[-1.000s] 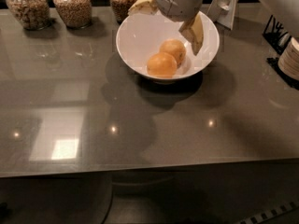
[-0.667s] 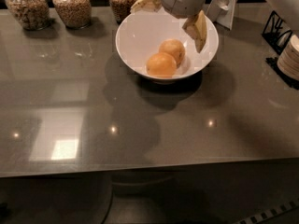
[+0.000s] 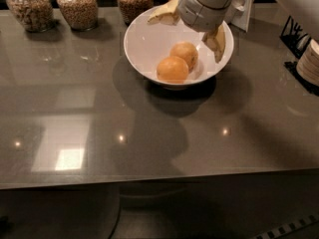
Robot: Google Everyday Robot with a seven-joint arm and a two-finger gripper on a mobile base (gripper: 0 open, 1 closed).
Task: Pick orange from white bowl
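A wide white bowl (image 3: 142, 54) stands on the grey table at the back middle. Two oranges lie in it: one at the front (image 3: 172, 69), one behind it to the right (image 3: 185, 54). My gripper (image 3: 192, 28) hangs open above the bowl's back right part. Its two yellowish fingers are spread wide: one (image 3: 163, 15) over the bowl's back rim, the other (image 3: 217, 42) pointing down inside the bowl just right of the rear orange. Neither finger touches an orange. The gripper holds nothing.
Several glass jars of grains (image 3: 77, 5) stand in a row along the table's back left. A white upright object (image 3: 244, 6) is behind the bowl. A stack of pale plates (image 3: 310, 61) and a black wire rack (image 3: 295, 36) sit at the right edge.
The gripper has shifted slightly down and to the right above the bowl. The oranges and the bowl have not moved.
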